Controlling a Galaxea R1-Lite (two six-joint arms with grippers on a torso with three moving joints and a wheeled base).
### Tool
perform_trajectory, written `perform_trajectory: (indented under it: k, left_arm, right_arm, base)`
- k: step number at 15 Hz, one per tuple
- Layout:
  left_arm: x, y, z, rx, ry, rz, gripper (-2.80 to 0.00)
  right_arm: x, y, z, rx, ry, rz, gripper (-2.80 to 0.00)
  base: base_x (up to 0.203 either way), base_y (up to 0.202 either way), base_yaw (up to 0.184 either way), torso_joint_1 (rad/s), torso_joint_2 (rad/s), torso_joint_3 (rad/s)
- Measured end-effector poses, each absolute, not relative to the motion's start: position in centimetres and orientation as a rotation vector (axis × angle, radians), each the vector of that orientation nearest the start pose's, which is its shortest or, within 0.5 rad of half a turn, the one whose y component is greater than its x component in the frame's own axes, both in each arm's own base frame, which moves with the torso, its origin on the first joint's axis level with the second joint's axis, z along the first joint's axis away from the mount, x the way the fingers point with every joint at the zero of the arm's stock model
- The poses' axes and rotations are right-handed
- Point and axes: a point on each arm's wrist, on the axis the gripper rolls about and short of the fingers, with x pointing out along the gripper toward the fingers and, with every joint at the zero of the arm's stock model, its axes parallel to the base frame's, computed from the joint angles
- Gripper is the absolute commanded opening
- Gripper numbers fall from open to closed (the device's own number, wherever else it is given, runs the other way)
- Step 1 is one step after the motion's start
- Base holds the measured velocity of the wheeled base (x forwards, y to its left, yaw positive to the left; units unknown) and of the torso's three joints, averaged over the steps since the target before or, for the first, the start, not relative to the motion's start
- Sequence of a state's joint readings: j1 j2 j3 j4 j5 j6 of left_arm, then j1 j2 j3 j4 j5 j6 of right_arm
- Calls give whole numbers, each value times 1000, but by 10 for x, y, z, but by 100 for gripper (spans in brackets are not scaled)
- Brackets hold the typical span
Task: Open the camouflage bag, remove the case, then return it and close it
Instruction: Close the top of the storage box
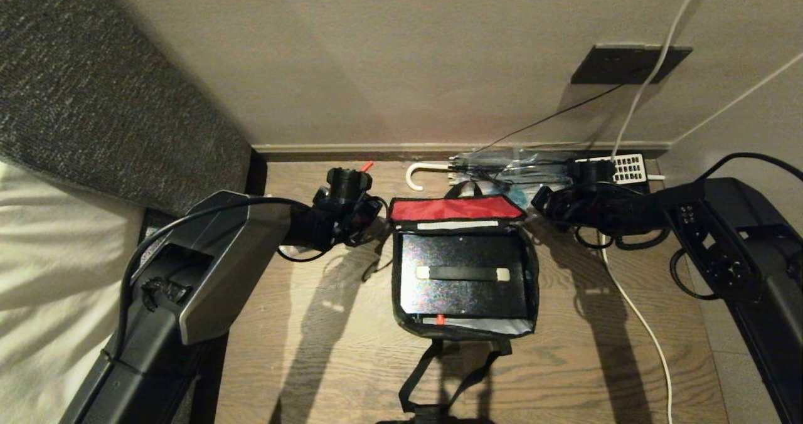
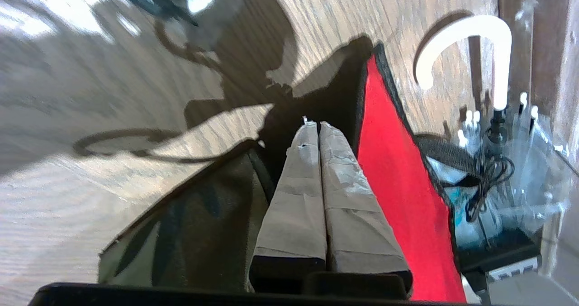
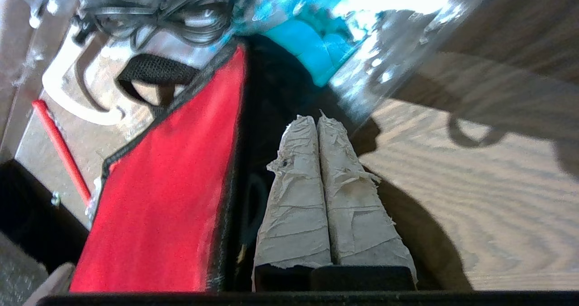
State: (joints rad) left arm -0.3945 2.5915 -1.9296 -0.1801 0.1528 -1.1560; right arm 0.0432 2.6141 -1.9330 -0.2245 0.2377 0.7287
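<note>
Both grippers flank the camouflage bag (image 1: 532, 267) in the head view: left gripper (image 1: 370, 214) at its ten o'clock, right gripper (image 1: 541, 203) at its two o'clock. The case (image 1: 464, 273) lies inside the opened bag, red flap at twelve o'clock. Left wrist view: left gripper (image 2: 312, 125) has fingers pressed together, empty, beside the red lining. Right wrist view: right gripper (image 3: 315, 119) likewise is pressed together, pinching nothing.

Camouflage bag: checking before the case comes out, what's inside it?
Inside the camouflage bag, flap open, lies the case, filling it. Anything beneath the case is hidden.
</note>
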Motion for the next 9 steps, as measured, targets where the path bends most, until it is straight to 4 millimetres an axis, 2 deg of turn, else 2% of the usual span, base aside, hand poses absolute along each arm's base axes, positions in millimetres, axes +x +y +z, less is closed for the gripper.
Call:
perform_trajectory:
  k: [2, 9]
  left_arm:
    - [491, -204, 63, -1005, 527, 39, -280]
    - [476, -239, 76, -1009, 519, -58, -280]
  right_arm:
    - [533, 37, 54, 756, 545, 114, -280]
    - [533, 41, 63, 758, 518, 132, -280]
  base:
    - [0, 0, 0, 0, 0, 0]
    - [0, 0, 0, 0, 0, 0]
